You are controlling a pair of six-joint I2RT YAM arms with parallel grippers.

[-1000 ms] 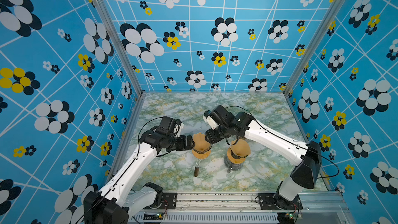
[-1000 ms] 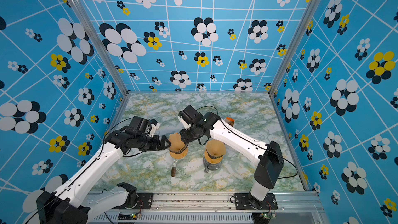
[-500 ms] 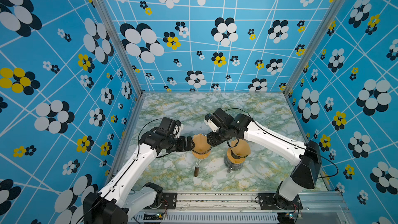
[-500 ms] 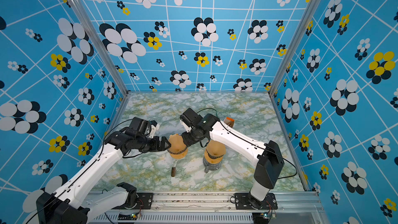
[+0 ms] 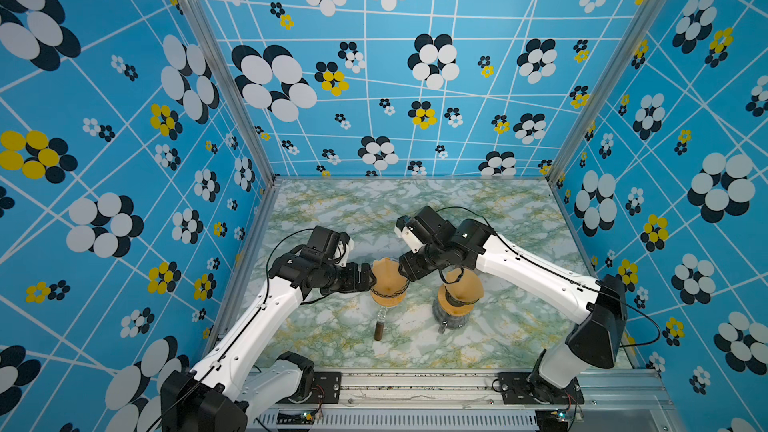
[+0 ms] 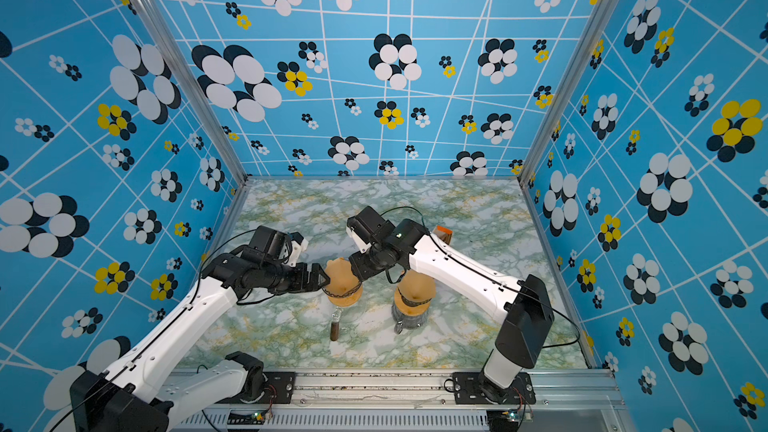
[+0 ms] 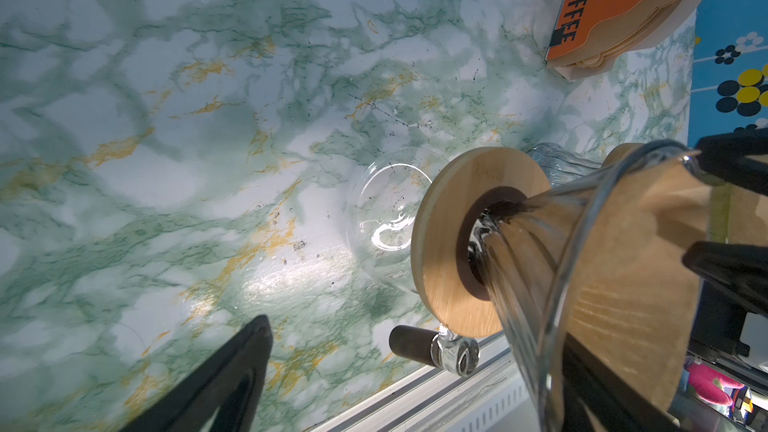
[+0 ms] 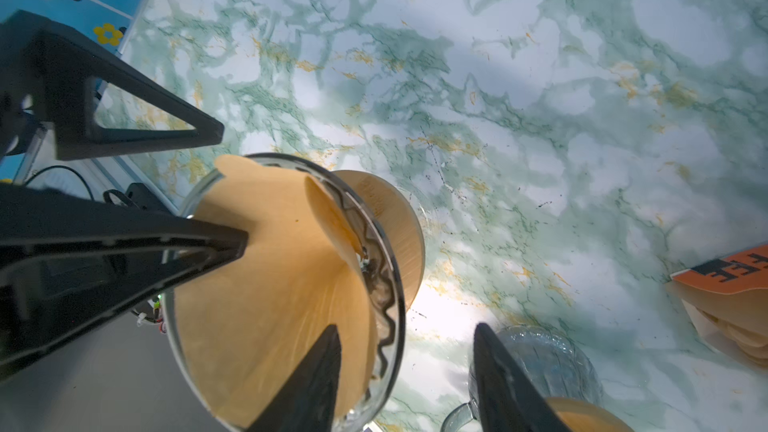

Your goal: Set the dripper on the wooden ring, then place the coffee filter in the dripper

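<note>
Right hand (image 8: 405, 326), at the dripper's rim

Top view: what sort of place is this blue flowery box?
Likely a robot test booth, not a kitchen: patterned blue walls enclose a marble-look tabletop, and a left arm and right arm are bolted to a metal rail.

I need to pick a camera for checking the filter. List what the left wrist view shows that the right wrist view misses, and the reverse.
Left wrist only: the dark cylindrical handle of the clear glass dripper, and the full word COFFEE on the orange filter packet. Right wrist only: the folded seam flap of the brown paper filter. Both: the dripper, its round wooden collar, the packet, and the green marbled tabletop.
</note>
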